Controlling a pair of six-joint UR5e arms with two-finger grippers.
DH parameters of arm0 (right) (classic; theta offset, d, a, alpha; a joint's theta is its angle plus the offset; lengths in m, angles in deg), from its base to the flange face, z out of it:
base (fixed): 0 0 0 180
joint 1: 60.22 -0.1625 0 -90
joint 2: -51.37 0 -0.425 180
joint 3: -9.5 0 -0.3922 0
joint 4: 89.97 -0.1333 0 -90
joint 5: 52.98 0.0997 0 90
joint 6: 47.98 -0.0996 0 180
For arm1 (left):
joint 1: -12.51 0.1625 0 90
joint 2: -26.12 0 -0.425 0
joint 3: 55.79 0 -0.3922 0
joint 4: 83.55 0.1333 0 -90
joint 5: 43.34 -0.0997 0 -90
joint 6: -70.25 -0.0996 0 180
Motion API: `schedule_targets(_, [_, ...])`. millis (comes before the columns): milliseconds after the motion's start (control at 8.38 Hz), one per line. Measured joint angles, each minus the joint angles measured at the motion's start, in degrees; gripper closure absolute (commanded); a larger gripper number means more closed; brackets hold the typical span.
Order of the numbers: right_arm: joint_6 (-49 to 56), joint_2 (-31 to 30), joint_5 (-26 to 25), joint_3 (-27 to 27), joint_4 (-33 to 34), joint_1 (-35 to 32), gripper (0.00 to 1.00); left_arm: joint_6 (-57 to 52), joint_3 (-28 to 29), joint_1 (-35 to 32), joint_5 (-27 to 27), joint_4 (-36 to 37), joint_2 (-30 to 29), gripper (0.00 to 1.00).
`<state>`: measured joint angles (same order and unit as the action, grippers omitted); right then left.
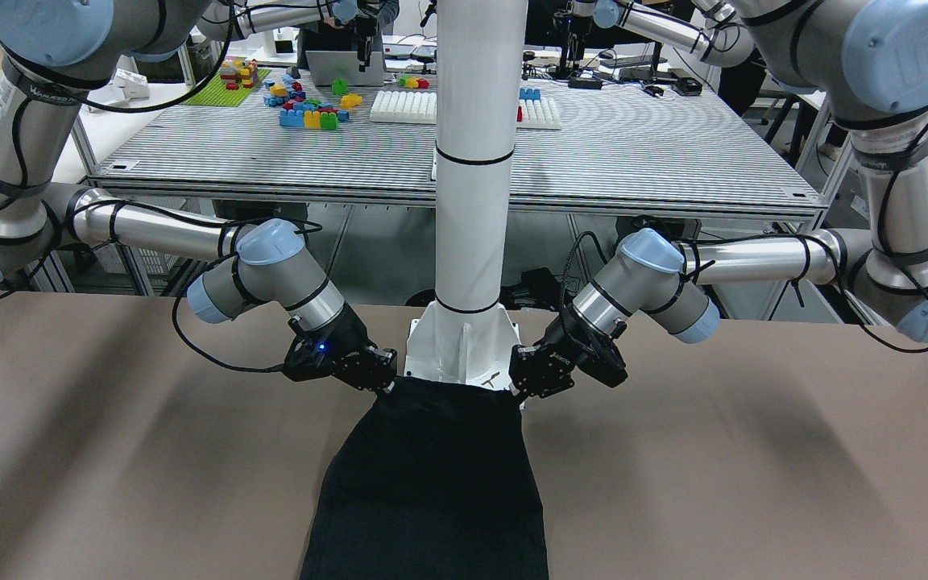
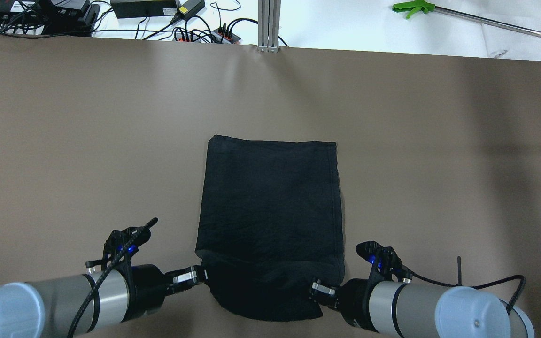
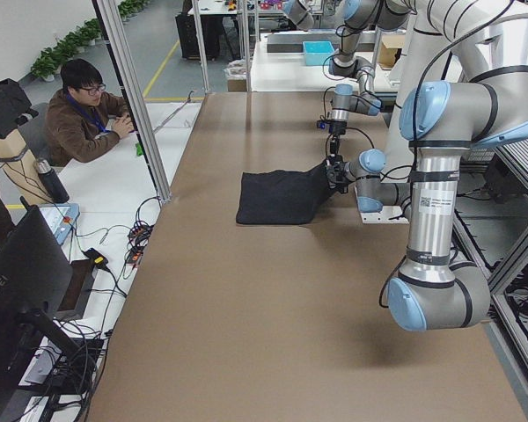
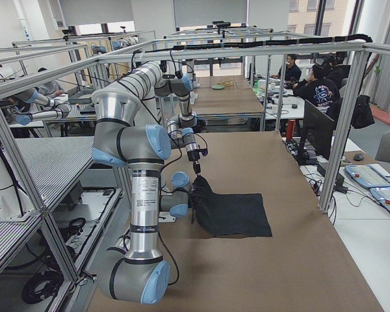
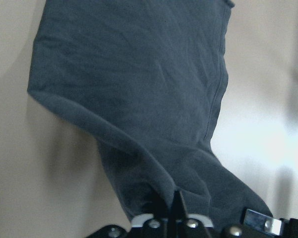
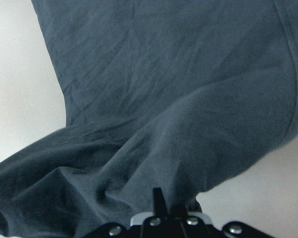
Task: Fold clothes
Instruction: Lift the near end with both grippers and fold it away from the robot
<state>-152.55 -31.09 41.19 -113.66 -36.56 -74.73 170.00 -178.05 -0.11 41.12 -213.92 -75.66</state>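
**Black cloth**, centre of the overhead view. Its far part lies flat on the brown table. Its near edge is raised off the surface at the lower centre of the frame.

The left gripper enters from the lower left, its jaws pinched narrow on the near-left corner. The right gripper enters from the lower right and is pinched likewise on the near-right corner. In both wrist views the jaws are pressed together with fabric bunched between them.

In the front-facing view the held edge sits just in front of the base of the white pole, at frame centre.

The fabric between the two grips sags and wrinkles, so the cloth is judged light, thin and limp, with no stiffness of its own. Its matte weave should not slip readily.

Corners and hemmed edges are the best places to hold. A single grip would likely let the cloth droop and bunch, whereas two corners kept taut should give a straight fold line.
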Motion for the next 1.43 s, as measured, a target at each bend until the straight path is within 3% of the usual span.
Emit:
schedule_targets(358, [3.87,4.19,0.57,5.41,0.25,-8.1,1.0,-1.78,5.45,-10.81,5.76,0.2,-4.73,1.0])
schedule_targets(835, [6.87,11.15,0.19,13.05,2.15,-15.11,1.0,-3.68,23.11,-23.57,15.41,0.05,-18.36,1.0])
schedule_targets(1193, [8.27,16.32,-0.06,21.02,2.1,-18.05,1.0,-5.99,28.06,-28.41,18.99,-0.11,-20.28,1.0])
schedule_targets(1432, [8.54,18.09,-0.1,22.52,2.26,-19.09,1.0,-6.39,30.54,-29.23,19.4,-0.4,-20.44,1.0])
